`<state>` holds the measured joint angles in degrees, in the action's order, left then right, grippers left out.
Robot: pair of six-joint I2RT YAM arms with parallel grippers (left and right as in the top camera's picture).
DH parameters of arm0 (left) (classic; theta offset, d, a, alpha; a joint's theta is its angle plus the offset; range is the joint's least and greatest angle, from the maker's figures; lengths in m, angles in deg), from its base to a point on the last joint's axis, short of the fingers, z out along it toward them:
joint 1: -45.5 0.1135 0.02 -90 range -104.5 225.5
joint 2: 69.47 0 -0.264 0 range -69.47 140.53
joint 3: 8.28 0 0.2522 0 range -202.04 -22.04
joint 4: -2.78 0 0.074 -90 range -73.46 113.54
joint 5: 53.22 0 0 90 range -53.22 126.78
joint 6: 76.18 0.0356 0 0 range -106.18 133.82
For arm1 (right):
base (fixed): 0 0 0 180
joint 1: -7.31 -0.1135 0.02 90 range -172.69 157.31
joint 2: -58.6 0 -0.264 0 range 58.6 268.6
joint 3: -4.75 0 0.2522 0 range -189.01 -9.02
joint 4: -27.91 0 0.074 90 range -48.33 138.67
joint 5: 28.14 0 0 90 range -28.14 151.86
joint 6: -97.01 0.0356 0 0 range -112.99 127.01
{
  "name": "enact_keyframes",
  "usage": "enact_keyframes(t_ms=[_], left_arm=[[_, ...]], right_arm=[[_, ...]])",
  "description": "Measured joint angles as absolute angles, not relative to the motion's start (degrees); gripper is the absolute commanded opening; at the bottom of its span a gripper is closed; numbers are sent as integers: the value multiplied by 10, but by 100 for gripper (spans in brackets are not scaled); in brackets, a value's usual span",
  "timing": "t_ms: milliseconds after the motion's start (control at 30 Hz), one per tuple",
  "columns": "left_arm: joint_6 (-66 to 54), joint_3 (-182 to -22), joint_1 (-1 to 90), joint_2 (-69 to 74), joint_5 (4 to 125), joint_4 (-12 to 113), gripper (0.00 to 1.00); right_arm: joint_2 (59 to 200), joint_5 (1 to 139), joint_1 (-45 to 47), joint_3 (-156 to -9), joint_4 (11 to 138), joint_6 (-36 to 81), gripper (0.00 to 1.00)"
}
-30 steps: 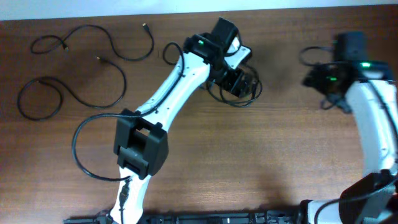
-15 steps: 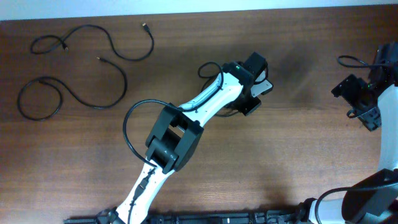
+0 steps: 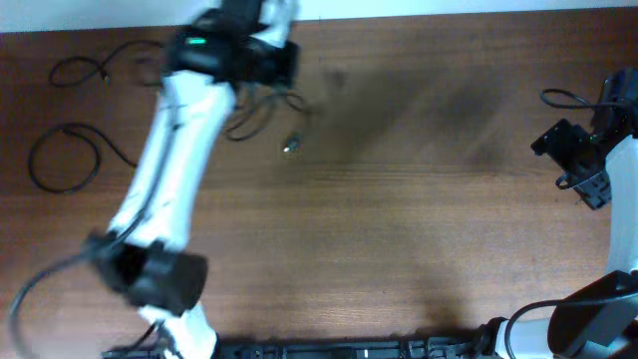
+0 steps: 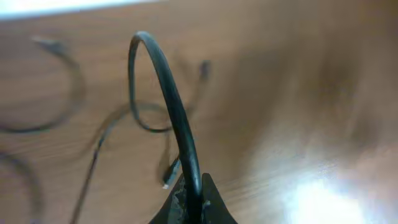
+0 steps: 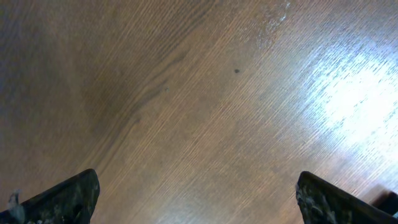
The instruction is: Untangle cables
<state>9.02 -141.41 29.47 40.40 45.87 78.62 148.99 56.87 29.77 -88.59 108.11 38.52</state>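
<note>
The dark wooden table [image 3: 399, 229] is lying bare across its middle and right, while two separated cables [image 3: 30, 165] are resting in loose loops at its far left. The left gripper [image 4: 193, 205] is pinching a black cable [image 4: 168, 106] between pressed-together fingertips near the table's upper left, with a plug end [image 3: 290, 146] hanging out to the right of the arm. To do this step well, the arm is probably best lowering the strand onto open wood just beside the laid-out cables, not across them, and letting the dangling end settle before releasing, so no new crossing forms. The left wrist view is showing the grip itself and the cable arching up from the fingers, which the overhead is blurring and hiding under the arm. The overhead is best showing where the laid-out loops sit. The right gripper [image 5: 196, 198] is waiting with fingers spread wide over empty wood at the right edge.
</note>
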Motion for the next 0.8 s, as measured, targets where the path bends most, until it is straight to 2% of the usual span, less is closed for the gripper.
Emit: enact_keyframes(t_ms=[67,133,233,300,333,400,567,800], left_arm=[[85,-1417,360,317,453,790,0],[84,-1418,395,277,453,789,0],[68,-1418,510,230,446,789,0],[63,-1418,552,189,442,789,0],[50,-1418,571,170,421,801,0],[-17,-1422,632,140,305,868,0],[-122,-1388,769,165,223,902,0],[-160,-1354,842,251,223,872,0]], right_arm=[[1490,568,298,-886,1082,385,98],[1490,568,298,-886,1081,385,98],[1490,568,298,-886,1082,385,99],[1490,568,298,-886,1082,385,99],[1490,568,298,-886,1081,385,98],[1490,568,298,-886,1081,385,98],[1490,568,298,-886,1082,385,98],[1490,568,298,-886,1082,385,98]])
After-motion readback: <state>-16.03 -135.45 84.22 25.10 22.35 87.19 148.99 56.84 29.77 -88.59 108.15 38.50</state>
